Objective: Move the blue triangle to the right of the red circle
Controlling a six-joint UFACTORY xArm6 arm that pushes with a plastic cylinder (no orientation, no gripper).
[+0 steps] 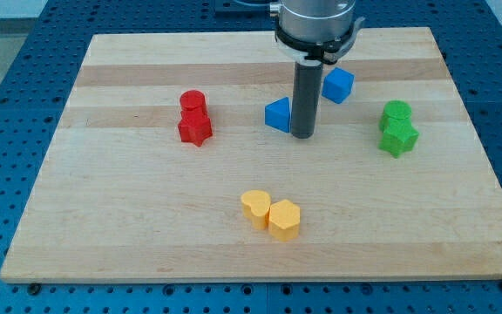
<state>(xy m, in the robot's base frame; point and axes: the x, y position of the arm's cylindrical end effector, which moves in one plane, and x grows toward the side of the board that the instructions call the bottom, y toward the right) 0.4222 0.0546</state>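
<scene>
I cannot read any text, label, brand, number or sign from my station. The wooden board (260, 235) shows only its grain, the coloured blocks have plain faces, and the blue perforated table (7, 105) around the board carries only holes. The arm's metal collar (315, 22) has no legible marking.

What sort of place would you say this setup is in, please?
Probably a robotics lab bench: a wooden board rests on a blue perforated table, small coloured blocks like the blue triangle lie scattered, and my tip sits just right of it.
</scene>
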